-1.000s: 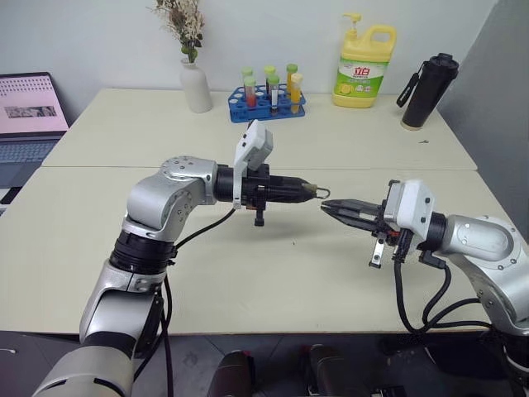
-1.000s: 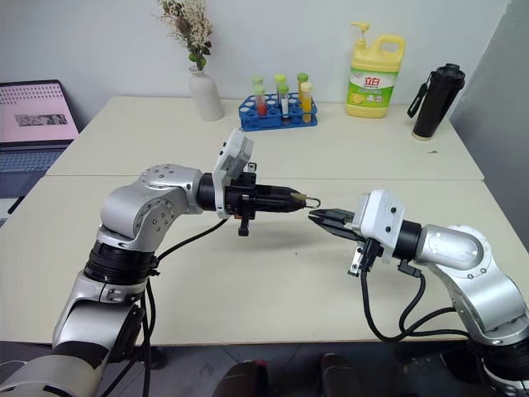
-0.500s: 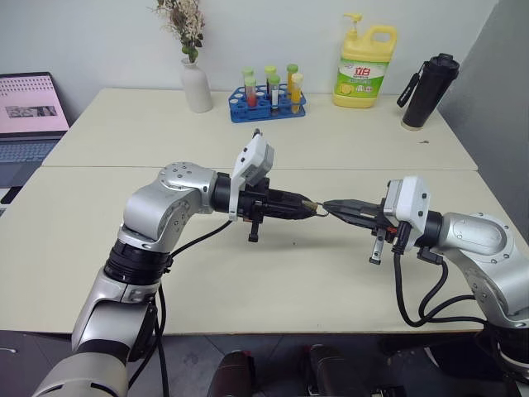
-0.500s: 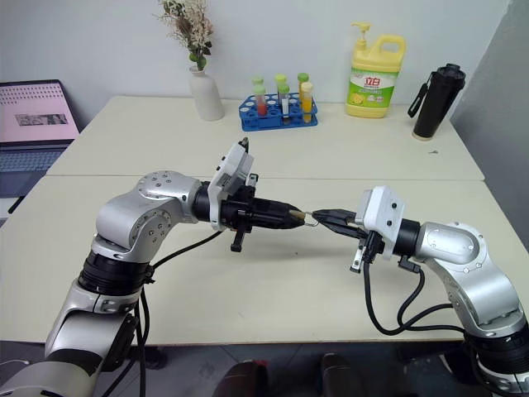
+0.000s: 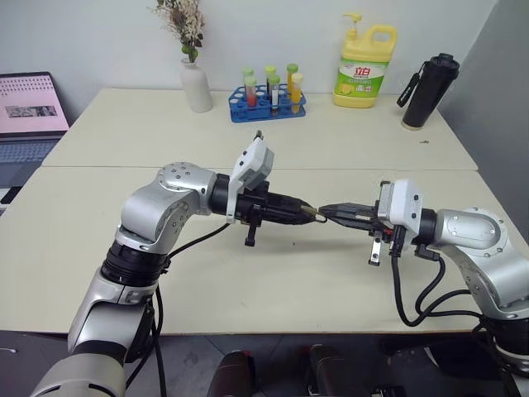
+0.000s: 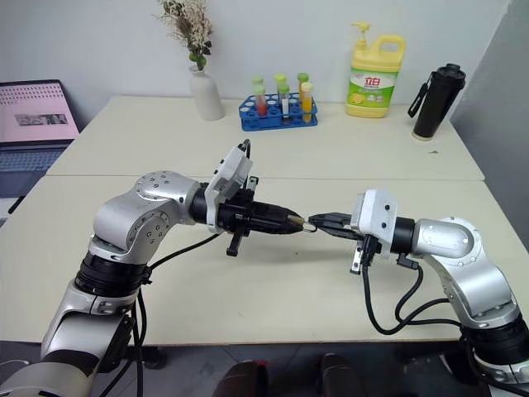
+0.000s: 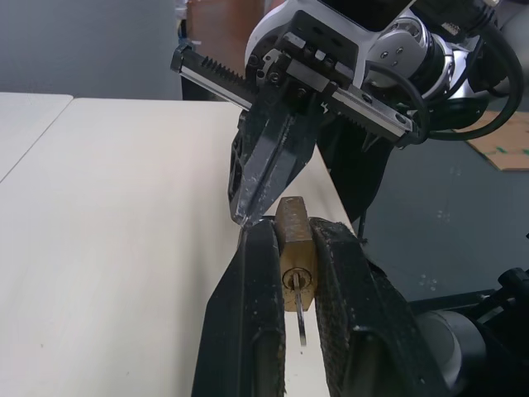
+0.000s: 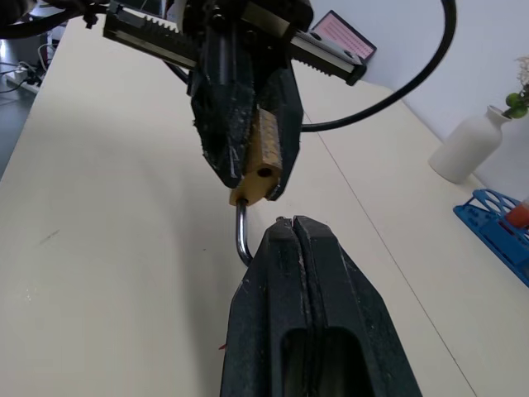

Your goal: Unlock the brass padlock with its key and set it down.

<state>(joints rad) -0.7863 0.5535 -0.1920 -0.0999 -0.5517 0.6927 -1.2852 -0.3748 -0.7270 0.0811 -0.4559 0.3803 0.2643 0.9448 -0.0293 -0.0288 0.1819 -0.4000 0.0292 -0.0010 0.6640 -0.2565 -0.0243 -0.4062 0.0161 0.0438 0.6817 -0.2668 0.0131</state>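
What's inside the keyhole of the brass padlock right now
A thin silver key is stuck in the keyhole of the brass padlock, which the left claw clamps. Its tip inside the lock is hidden.

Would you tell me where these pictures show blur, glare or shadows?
Left wrist view: small brass padlock sharp, background behind it soft. Right wrist view: near black right hand slightly soft; a faint shadow lies on the cream table. Head views: even light, no glare.

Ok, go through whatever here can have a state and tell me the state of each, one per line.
brass padlock: clamped in the left gripper, shackle swung open, key in its keyhole.
left gripper: shut on the padlock.
right gripper: shut, tips at the shackle.
laptop: open, screen lit.
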